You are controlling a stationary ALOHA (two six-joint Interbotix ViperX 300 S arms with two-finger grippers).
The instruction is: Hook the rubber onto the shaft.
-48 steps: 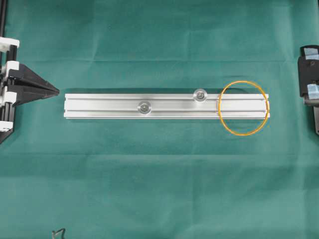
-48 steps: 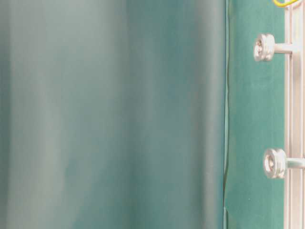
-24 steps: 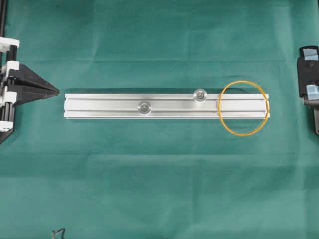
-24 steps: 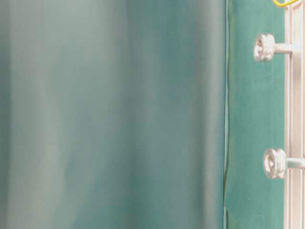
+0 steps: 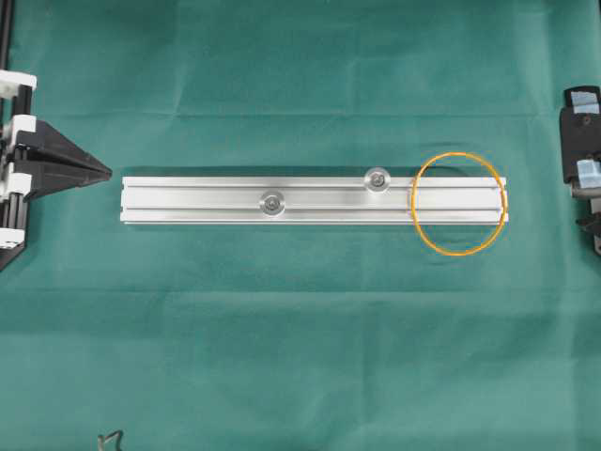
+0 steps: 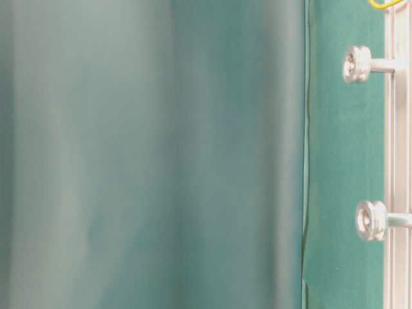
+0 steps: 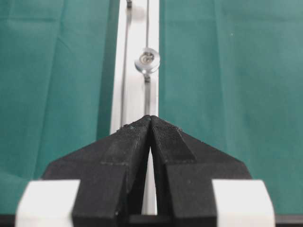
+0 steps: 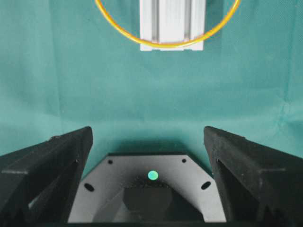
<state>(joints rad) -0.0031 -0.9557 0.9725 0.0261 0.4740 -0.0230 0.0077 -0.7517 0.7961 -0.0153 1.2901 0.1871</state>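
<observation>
The rubber (image 5: 457, 154), a thin orange loop, lies flat across the right end of the silver rail (image 5: 188, 199) and hangs on neither shaft. One shaft (image 5: 377, 178) stands just left of the loop, the other (image 5: 272, 202) near the rail's middle. My left gripper (image 5: 108, 172) is shut and empty, its tip pointing at the rail's left end (image 7: 130, 71). My right gripper (image 8: 147, 137) is open with nothing between its fingers. The rubber (image 8: 165, 46) and the rail's end (image 8: 171, 23) lie ahead of it.
A green cloth (image 5: 300, 338) covers the table. A small dark object (image 5: 111, 438) lies at the front left edge. In the table-level view both shafts (image 6: 357, 64) (image 6: 370, 220) stick out from the rail; most of that view is blurred green.
A dark part of the right arm at the overhead view's right edge has shifted slightly. The rubber, the rail and the left gripper have stayed in place.
</observation>
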